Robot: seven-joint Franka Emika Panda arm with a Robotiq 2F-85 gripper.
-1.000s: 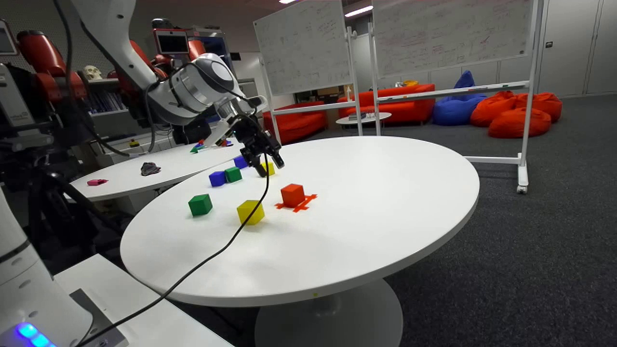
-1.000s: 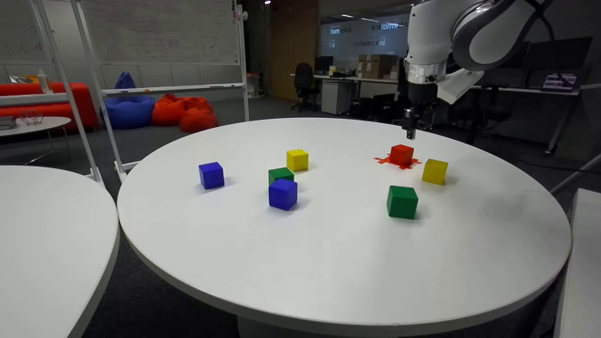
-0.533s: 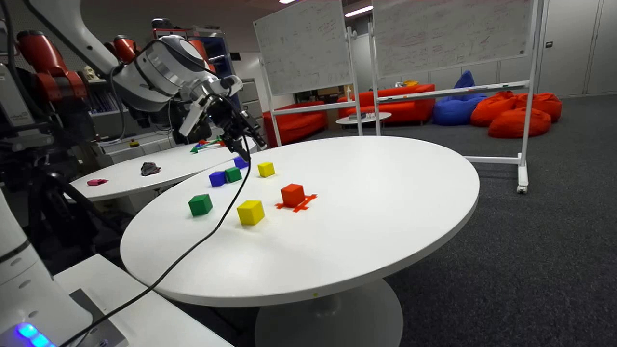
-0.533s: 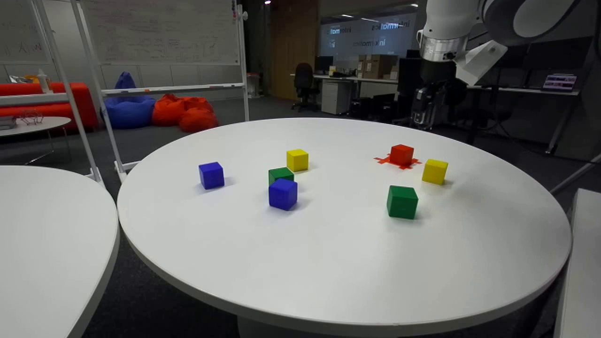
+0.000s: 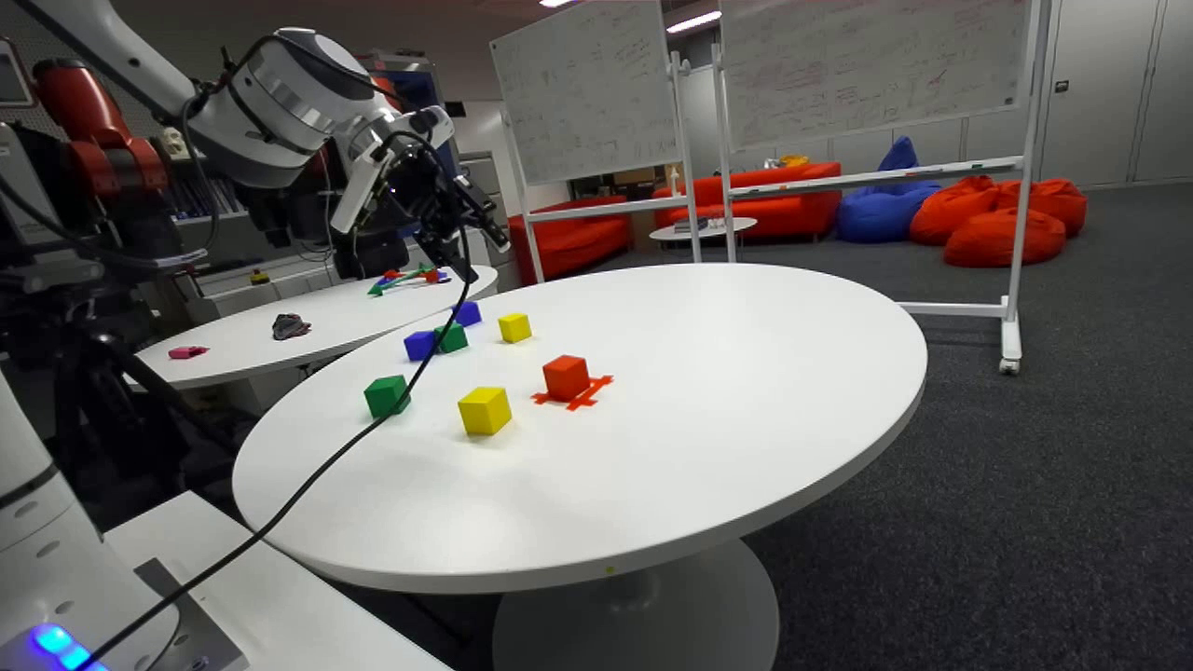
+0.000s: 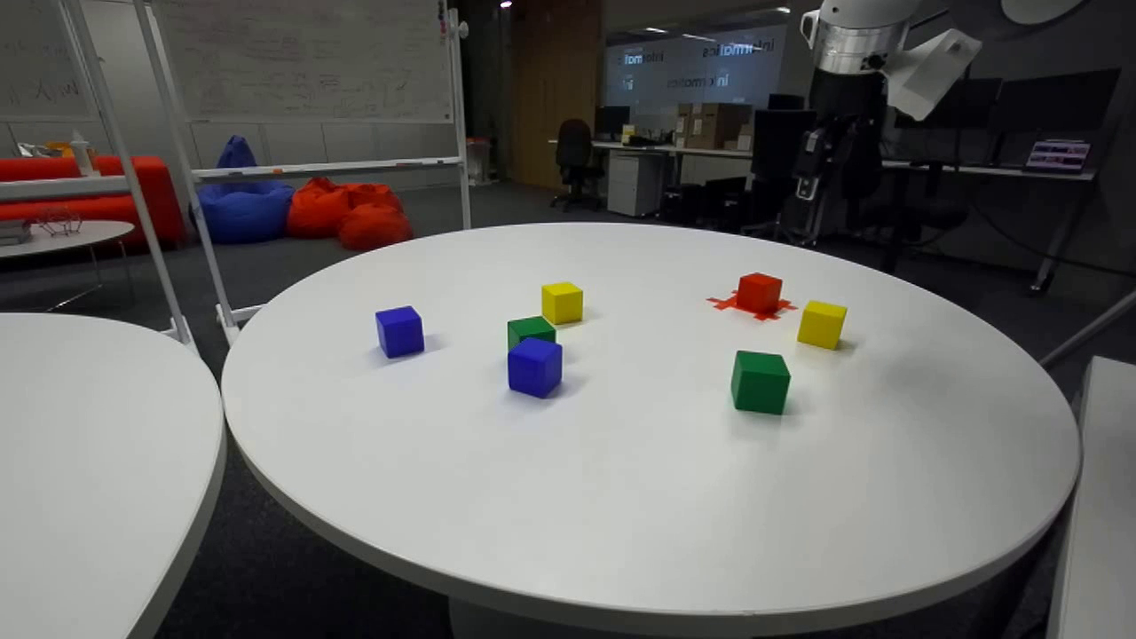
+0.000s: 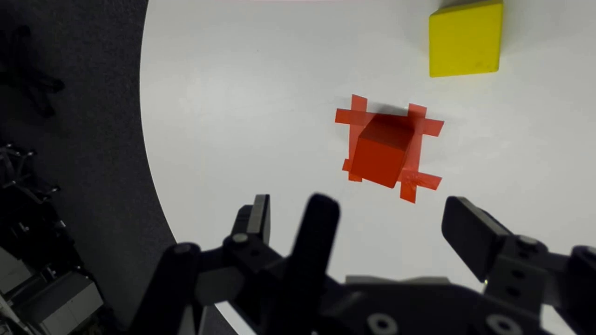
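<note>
My gripper (image 7: 359,209) is open with nothing between its fingers. It hangs high above the white round table. Nearest in the wrist view is a red cube (image 7: 378,160), sitting inside crossed strips of red tape (image 7: 343,116) and turned slightly against them. A yellow cube (image 7: 465,44) lies at that view's upper right. In both exterior views the gripper (image 5: 483,257) stays apart from every cube. A green cube (image 6: 761,382) rests near the yellow one. Farther off sit a second yellow cube (image 6: 562,303), another green cube (image 6: 531,328) and two blue cubes (image 6: 535,367).
A black cable (image 5: 317,475) droops from the arm across the round table (image 5: 708,447), passing in front of some cubes in that exterior view. Another white table (image 5: 233,335) with small items adjoins it. Whiteboards (image 5: 587,93) on stands are behind.
The arm has risen and drawn away from the table, up and left in one exterior view, up and right in the other. The cable swung with it. All cubes stayed put.
</note>
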